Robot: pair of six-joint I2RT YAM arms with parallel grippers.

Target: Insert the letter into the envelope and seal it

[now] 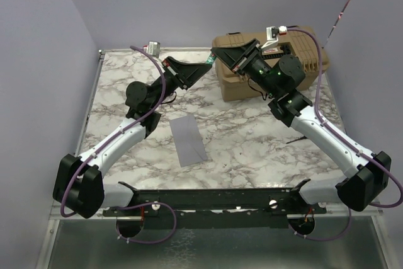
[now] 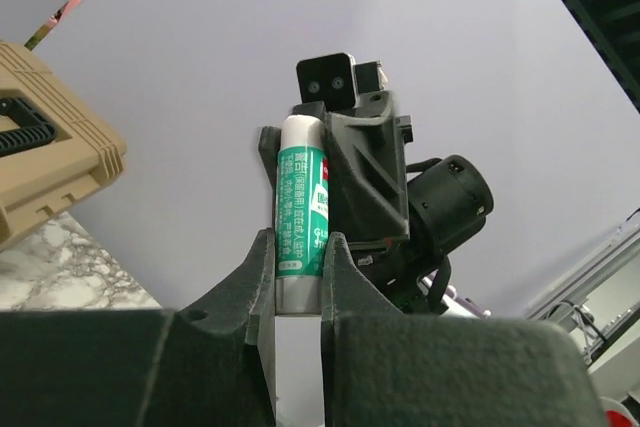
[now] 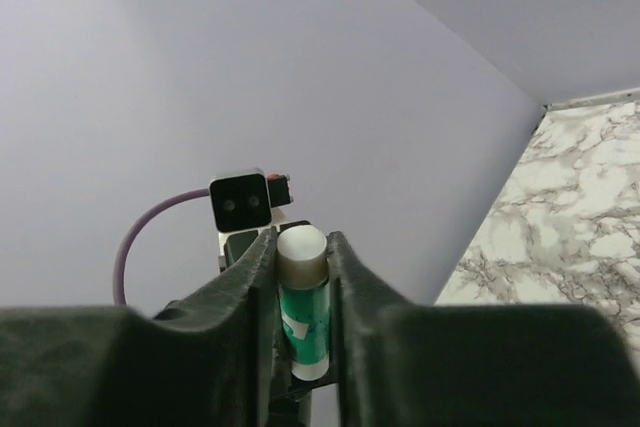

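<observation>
Blue-grey envelope [image 1: 187, 142] lying flat on marble table [image 1: 252, 149], beside left arm, nothing touching it. Letter not showing in any view; possibly inside envelope already, cannot confirm. Glue stick [image 2: 300, 217] hanging in mid-air near tan toolbox [image 1: 230, 89], well apart from envelope. Left gripper [image 2: 299, 252] clamping onto green body; right gripper [image 3: 302, 247] pinching white end. Judgement: two-handed hold serving to pass stick from right gripper to left ahead of sealing flap.
</observation>
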